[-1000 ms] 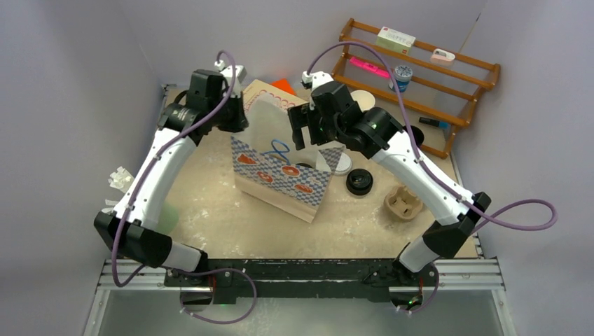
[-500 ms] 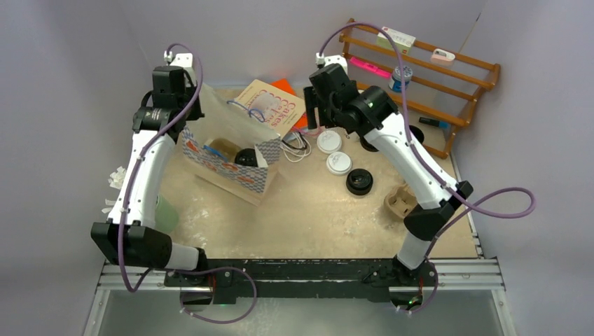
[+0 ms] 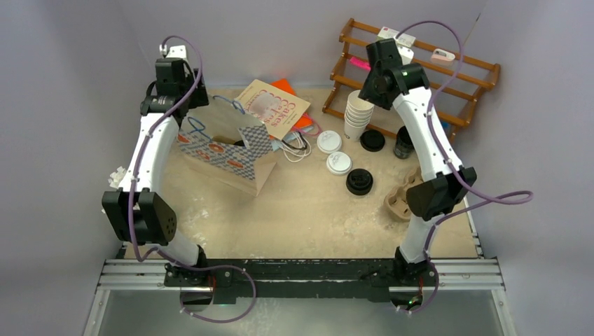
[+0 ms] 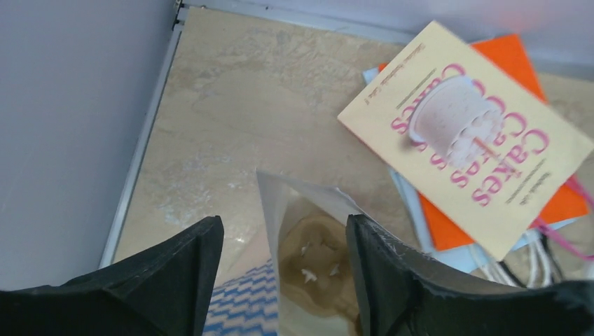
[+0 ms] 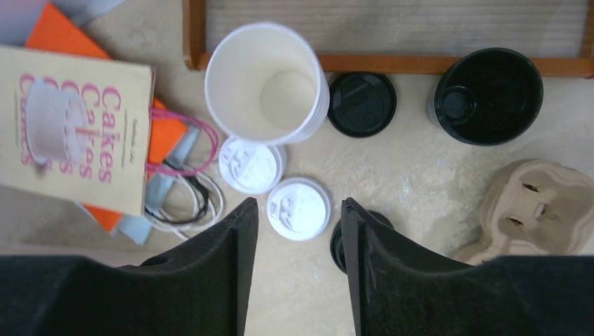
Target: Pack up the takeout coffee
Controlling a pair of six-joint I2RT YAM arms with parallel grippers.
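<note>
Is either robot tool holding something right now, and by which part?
Nothing is held. The left tool is open around the paper bag rim, not pinching it. The right tool is open above the table, empty.

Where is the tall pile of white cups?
In the top view, the stack of white cups stands at the back right of the table, right in front of the wooden rack, with a black lid just to its right.
</note>
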